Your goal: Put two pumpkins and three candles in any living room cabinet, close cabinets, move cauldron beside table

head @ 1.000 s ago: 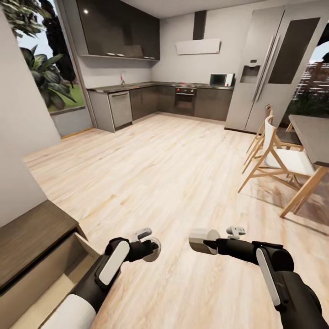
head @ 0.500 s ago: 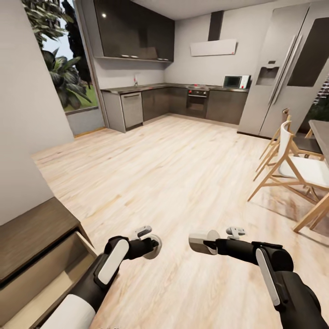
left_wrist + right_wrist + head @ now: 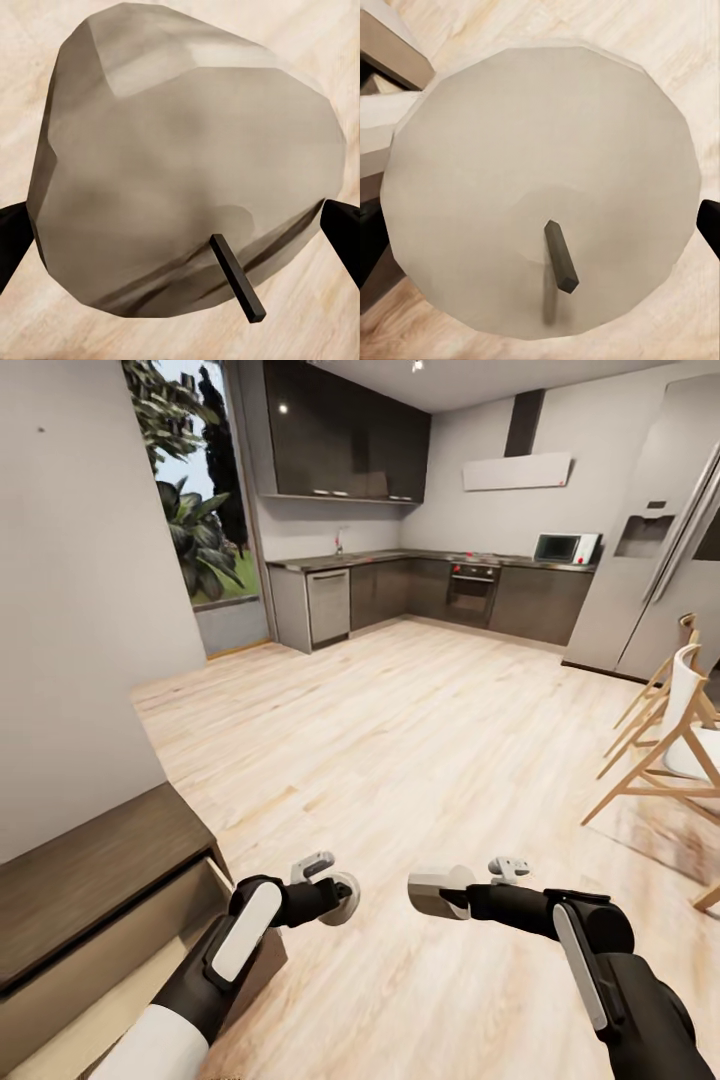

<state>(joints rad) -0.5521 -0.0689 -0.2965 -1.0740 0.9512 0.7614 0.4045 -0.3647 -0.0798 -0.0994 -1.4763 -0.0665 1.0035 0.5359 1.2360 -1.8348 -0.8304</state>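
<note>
Each gripper holds a short white candle with a dark wick. In the head view my left gripper (image 3: pixel 333 897) is shut on a candle (image 3: pixel 343 900) low over the wood floor. My right gripper (image 3: pixel 452 893) is shut on another candle (image 3: pixel 428 888) beside it. The left wrist view shows its candle (image 3: pixel 187 172) between dark fingertips (image 3: pixel 341 232). The right wrist view shows the other candle (image 3: pixel 540 180) the same way. The dark-brown cabinet (image 3: pixel 90 870) stands at lower left, its drawer (image 3: pixel 110 990) pulled open under my left arm. The pumpkins and the cauldron are out of view.
A grey wall (image 3: pixel 80 610) rises behind the cabinet. Broad wood floor (image 3: pixel 400 740) runs to a dark kitchen (image 3: pixel 450 585) at the back. A fridge (image 3: pixel 660 560) and wooden chairs (image 3: pixel 670 750) stand at the right.
The whole picture has slid to the right, so the camera has turned left; more of the cabinet and wall show. Both arms keep their pose and their candles.
</note>
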